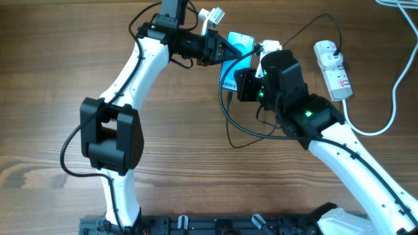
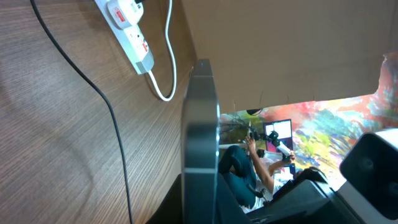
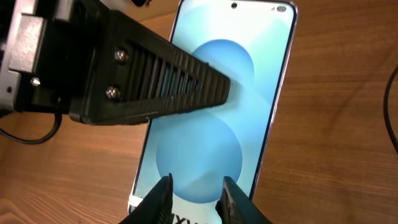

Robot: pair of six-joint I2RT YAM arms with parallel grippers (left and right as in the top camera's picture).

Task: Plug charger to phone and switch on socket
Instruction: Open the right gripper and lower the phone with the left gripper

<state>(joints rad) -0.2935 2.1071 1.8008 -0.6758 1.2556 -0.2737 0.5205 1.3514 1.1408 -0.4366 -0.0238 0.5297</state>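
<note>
The small flat phone with the bright cyan screen (image 1: 239, 43) is held up over the far middle of the brown wooden table (image 1: 196, 170), between the 2 arms. Its long axis runs away from the robot, leaning slightly to the right at the far end. The end with the white text strip points back towards the robot's base, and the end with the tiny camera hole points away. The black left gripper (image 1: 232, 51) is clamped on the phone. In the right wrist view 1 of its ribbed fingers (image 3: 155, 81) lies across the screen, and in the left wrist view the phone shows edge-on as a grey slab. The phone is lifted off the wood. The black right gripper (image 3: 198, 196) hangs over the text-strip end, its jaws parted only narrowly with just the screen showing in the gap. The thin black charger cable (image 1: 228, 124) loops on the table just near of the phone. The white elongated socket strip with red switch marks (image 1: 333, 68) lies well apart to the right, its thick white cord (image 1: 392, 98) curling beside it.
</note>
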